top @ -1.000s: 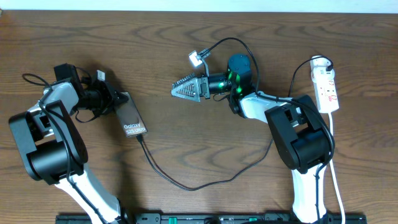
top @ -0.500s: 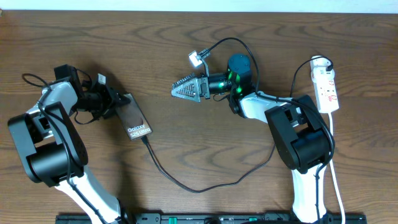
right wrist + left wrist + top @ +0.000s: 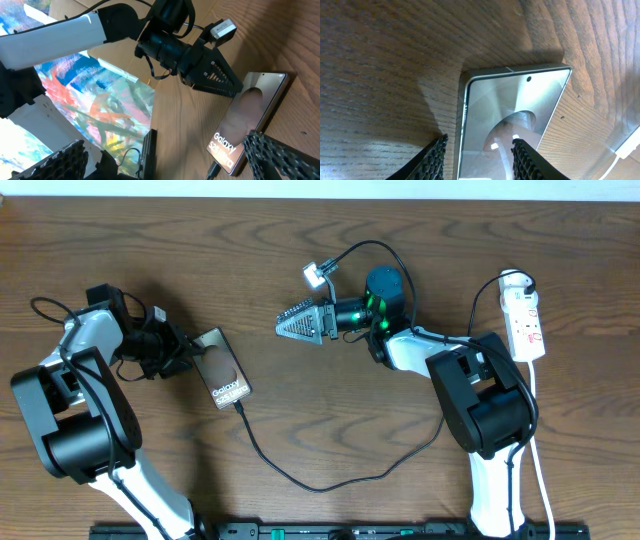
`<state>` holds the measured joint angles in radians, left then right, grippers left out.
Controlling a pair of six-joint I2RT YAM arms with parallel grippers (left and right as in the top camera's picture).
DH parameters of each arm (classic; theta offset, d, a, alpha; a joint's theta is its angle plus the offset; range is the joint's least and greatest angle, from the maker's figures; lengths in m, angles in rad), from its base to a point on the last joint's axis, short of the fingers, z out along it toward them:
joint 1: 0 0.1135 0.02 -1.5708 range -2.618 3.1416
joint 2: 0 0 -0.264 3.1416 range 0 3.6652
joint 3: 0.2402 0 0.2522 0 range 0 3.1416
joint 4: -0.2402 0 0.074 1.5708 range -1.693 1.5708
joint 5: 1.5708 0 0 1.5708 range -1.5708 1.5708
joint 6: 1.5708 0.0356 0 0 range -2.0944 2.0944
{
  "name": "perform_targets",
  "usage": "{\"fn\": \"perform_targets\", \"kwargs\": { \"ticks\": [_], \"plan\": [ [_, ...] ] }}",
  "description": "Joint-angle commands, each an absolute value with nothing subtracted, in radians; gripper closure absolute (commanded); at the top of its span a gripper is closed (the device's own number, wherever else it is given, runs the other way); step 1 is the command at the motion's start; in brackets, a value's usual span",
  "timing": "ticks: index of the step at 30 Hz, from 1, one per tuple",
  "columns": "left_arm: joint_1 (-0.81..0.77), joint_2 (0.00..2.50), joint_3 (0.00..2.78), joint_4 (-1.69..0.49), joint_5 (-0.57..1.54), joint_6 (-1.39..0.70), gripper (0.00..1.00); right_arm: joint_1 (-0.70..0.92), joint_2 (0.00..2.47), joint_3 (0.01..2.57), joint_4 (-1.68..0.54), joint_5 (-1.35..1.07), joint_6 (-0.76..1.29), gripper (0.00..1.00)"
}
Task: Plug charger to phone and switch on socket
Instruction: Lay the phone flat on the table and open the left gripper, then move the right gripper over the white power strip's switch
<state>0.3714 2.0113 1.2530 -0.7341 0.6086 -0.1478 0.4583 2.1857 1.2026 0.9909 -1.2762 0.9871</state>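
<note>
The charger (image 3: 320,488) loops nearest, its tip at the near end of the phone (image 3: 225,373), which lies flat at left with the half-open, empty left gripper (image 3: 188,348) at its far end. The right gripper (image 3: 283,327) gapes empty; the socket (image 3: 527,320) lies far right.

Brown wood-grain table (image 3: 240,250); a multicoloured painted sheet (image 3: 100,100) beyond its edge; a black rail (image 3: 400,532) along one side.

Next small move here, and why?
Probably swing the right gripper back toward the socket to reach its switch: the charger looks seated in the phone bottom edge, the left gripper stands open at the phone's top end, and the right gripper is open, empty, pointing away from the socket.
</note>
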Motion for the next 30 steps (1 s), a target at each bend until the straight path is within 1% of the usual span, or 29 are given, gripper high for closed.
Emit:
{"fn": "perform_targets", "kwargs": {
  "ticks": [1, 5, 8, 10, 11, 12, 13, 15, 18, 20, 24, 28, 30],
  "plan": [
    [0.377, 2.071, 1.212, -0.754, 0.406, -0.184, 0.56, 0.453, 2.185, 1.215, 0.991, -1.29, 0.971, 0.01],
    [0.377, 2.046, 1.212, -0.773, 0.406, -0.208, 0.56, 0.452, 2.185, 1.215, 0.991, -1.294, 0.971, 0.01],
    [0.376, 1.975, 1.212, -0.781, 0.407, -0.208, 0.55, 0.452, 2.185, 1.215, 0.991, -1.294, 0.971, 0.01],
    [0.374, 1.884, 1.212, -0.786, 0.419, -0.204, 0.55, 0.452, 2.185, 1.215, 0.991, -1.294, 0.972, 0.01],
    [0.371, 1.84, 1.212, -0.788, 0.445, -0.184, 0.54, 0.452, 2.185, 1.215, 0.991, -1.294, 0.971, 0.01],
    [0.363, 1.76, 1.212, -0.789, 0.534, -0.142, 0.49, 0.452, 2.185, 1.215, 0.99, -1.293, 0.971, 0.01],
    [0.358, 1.723, 1.212, -0.788, 0.581, -0.123, 0.46, 0.452, 2.185, 1.215, 0.99, -1.293, 0.971, 0.01],
    [0.339, 1.644, 1.212, -0.775, 0.645, -0.108, 0.42, 0.452, 2.185, 1.215, 0.987, -1.288, 0.971, 0.01],
    [0.294, 1.542, 1.212, -0.764, 0.648, -0.109, 0.37, 0.451, 2.185, 1.215, 0.883, -1.234, 0.971, 0.01],
    [0.251, 1.491, 1.212, -0.763, 0.648, -0.109, 0.32, 0.442, 2.185, 1.215, 0.731, -1.15, 0.964, 0.01],
    [0.187, 1.444, 1.212, -0.754, 0.648, -0.11, 0.3, 0.406, 2.185, 1.215, 0.518, -1.083, 0.896, 0.01],
    [0.159, 1.437, 1.212, -0.746, 0.648, -0.11, 0.3, 0.336, 2.173, 1.215, 0.456, -1.085, 0.861, 0.01],
    [0.157, 1.437, 1.212, -0.746, 0.648, -0.11, 0.3, 0.298, 2.153, 1.215, 0.381, -1.065, 0.829, 0.01]
  ]
}}
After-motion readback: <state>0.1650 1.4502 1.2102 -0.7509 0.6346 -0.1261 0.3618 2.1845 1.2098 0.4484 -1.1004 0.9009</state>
